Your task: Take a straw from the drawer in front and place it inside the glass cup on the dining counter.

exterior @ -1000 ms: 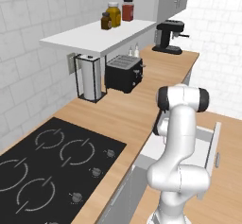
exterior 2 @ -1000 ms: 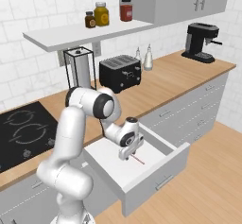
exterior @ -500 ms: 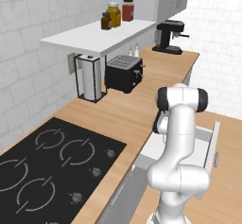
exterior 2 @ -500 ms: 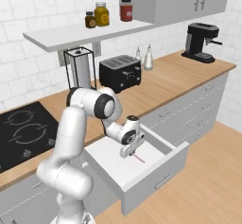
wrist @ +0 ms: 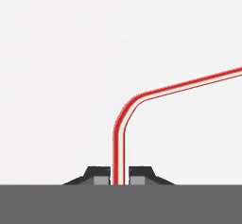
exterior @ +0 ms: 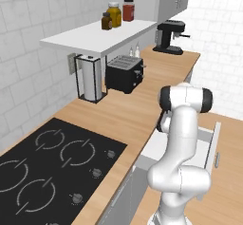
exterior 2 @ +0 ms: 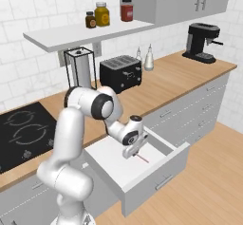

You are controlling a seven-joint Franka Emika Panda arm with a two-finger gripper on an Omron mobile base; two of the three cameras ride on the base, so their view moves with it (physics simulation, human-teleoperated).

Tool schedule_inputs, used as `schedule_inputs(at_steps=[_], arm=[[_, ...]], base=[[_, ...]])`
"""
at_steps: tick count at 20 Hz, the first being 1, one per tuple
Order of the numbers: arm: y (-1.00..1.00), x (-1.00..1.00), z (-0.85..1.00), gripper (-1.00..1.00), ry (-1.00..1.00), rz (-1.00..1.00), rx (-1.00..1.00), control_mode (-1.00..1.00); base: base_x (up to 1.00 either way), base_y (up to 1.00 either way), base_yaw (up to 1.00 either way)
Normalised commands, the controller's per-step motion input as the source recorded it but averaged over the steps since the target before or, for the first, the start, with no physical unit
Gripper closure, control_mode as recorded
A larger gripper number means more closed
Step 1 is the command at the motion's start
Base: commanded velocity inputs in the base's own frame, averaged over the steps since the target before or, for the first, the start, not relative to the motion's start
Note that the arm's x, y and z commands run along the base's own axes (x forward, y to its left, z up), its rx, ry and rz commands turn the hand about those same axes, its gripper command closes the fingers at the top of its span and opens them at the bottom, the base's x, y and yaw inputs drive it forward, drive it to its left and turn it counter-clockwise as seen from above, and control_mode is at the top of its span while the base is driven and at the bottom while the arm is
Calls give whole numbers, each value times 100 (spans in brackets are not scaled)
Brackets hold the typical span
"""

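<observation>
Looking along the hand, we see our gripper (wrist: 119,176) closed on one straw (wrist: 124,119): the two dark finger tips (wrist: 97,175) press it from both sides, with no gap left. This straw is red with a pale stripe, it rises between the tips, bends, and then runs off toward the right edge of the hand view, over the white floor of the drawer.

From the right base view we count one open drawer (exterior 2: 163,168), pulled out of the grey cabinet, with one slim silver handle (exterior 2: 164,181) on its front. The gripper (exterior 2: 129,154) is low inside this drawer, and a short red piece of the straw (exterior 2: 142,159) shows just beside it on the white bottom. Whether the straw is touching the bottom or is a little above it, we cannot tell.

On the wooden counter (exterior 2: 180,76) behind we count one black toaster (exterior 2: 120,73), one black coffee machine (exterior 2: 203,42), one paper towel holder (exterior 2: 79,69) and two small bottles (exterior 2: 148,59) near the toaster. On the white shelf (exterior 2: 85,33) stand three jars (exterior 2: 101,14). One black cooktop (exterior: 45,167) with four rings lies at the left in the left base view.
</observation>
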Motion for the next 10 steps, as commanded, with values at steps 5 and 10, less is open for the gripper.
schedule_inputs(at_steps=[5,10], arm=[[-25,-55,74,100,-11,0,0,-100],[-26,-48,99,100,-13,0,0,-100]], base=[[0,0,0],[0,0,0]])
